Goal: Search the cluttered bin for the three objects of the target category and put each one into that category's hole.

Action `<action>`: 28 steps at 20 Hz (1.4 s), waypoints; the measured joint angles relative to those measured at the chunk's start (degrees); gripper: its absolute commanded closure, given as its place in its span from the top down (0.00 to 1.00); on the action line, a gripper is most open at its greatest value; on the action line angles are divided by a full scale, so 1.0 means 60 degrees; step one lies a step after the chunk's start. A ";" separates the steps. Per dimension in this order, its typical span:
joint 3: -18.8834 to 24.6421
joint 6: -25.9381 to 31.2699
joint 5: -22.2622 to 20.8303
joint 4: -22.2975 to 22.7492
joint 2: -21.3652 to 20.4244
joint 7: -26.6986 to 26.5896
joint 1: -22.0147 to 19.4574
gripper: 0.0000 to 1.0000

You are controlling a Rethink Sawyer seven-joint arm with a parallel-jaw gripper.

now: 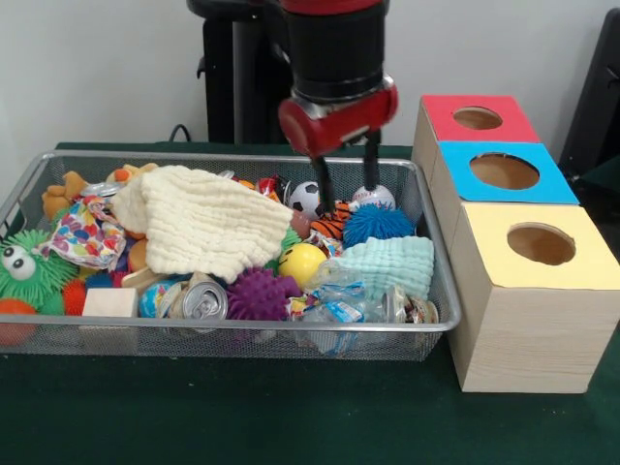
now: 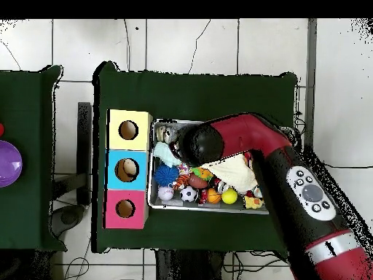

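My gripper (image 1: 349, 199) hangs open over the right part of the wire bin (image 1: 116, 334), its fingers (image 1: 325, 189) spread and holding nothing. Just below the tips lie an orange striped toy (image 1: 334, 228), a blue spiky ball (image 1: 378, 225) and a white ball (image 1: 380, 197). A soccer ball (image 1: 305, 198), a yellow smiley ball (image 1: 301, 263) and a purple spiky ball (image 1: 259, 294) are close by. In the overhead view the arm's head (image 2: 200, 142) hides the gripper. The box to the right has a red hole (image 1: 477, 118), a blue hole (image 1: 504, 171) and a yellow hole (image 1: 541, 244).
A cream cloth (image 1: 199, 218) covers the bin's middle and a teal cloth (image 1: 392, 263) lies at the right. A drink can (image 1: 204, 303), a plastic bottle (image 1: 344, 310), a wooden block (image 1: 109, 302), a green spiky toy (image 1: 24, 266) and a patterned cloth (image 1: 82, 232) fill the rest. A purple bowl (image 2: 7, 164) sits on a side table.
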 measured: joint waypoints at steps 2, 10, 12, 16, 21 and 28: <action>0.0001 -0.0407 -0.0071 -0.0184 0.0262 0.0000 0.0192 1.00; -0.0003 -0.1373 -0.0423 -0.0791 0.1231 0.0000 0.0621 1.00; -0.0003 -0.1373 -0.0435 -0.0875 0.1337 0.0000 0.0618 1.00; -0.0005 -0.1373 -0.0449 -0.0987 0.1474 0.0000 0.0594 1.00; -0.0003 -0.1373 -0.0456 -0.0995 0.1488 0.0000 0.0486 1.00; -0.0007 -0.1361 -0.0462 -0.0995 0.1488 0.0000 0.0169 1.00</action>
